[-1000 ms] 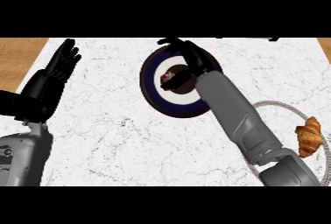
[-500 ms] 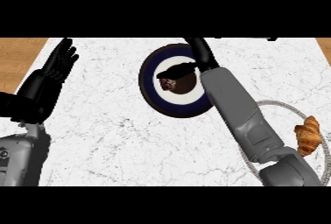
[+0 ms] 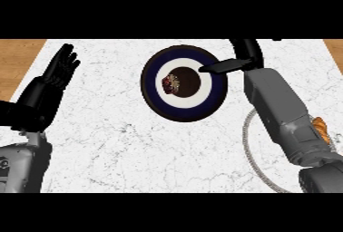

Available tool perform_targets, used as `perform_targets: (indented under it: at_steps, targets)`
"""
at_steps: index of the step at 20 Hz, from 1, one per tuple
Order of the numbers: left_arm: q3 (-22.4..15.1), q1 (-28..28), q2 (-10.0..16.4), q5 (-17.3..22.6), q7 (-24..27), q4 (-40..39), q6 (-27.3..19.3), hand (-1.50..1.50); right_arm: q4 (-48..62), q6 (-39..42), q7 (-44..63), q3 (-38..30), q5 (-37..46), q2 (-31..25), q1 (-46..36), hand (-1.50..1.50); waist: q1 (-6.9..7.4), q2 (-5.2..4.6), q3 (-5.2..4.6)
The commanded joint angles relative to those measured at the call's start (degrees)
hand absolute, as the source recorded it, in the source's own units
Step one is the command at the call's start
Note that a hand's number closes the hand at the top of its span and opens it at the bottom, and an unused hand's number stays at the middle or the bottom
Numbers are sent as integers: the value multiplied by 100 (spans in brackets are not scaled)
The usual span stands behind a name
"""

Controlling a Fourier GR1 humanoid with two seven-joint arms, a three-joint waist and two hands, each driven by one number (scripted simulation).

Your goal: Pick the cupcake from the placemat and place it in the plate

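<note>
A dark cupcake with pale frosting lies in the brown middle of a round plate ringed in white and dark blue. My right hand is beside the plate's right rim, fingers straight and open, its thumb reaching over the rim without touching the cupcake. My left hand rests open at the left, fingers up, away from the plate. Only a curved pale edge of the placemat shows at the lower right, mostly behind my right forearm.
A golden croissant lies on the mat at the right edge, partly hidden by my forearm. The white marble counter spreads below the plate. Wooden strips border the counter at both upper corners.
My right hand has let go of the cupcake and moved off the plate to the right and up. The cupcake now lies uncovered in the plate. The left hand has not moved.
</note>
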State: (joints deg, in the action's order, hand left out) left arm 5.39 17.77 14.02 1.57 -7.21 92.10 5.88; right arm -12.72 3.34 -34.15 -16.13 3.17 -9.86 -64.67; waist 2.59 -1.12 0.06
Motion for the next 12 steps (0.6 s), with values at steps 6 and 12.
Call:
perform_targets:
  at_steps: [6,12]
  targets:
    - [0,128,-30,-33,206,-260,59,0,246,1288,-915,-140,-43,-1041,770,-150,17,-45,8]
    - [-133,0,-149,-206,317,-185,-36,0,344,1646,-1227,-73,109,-1558,988,-150,59,-56,12]
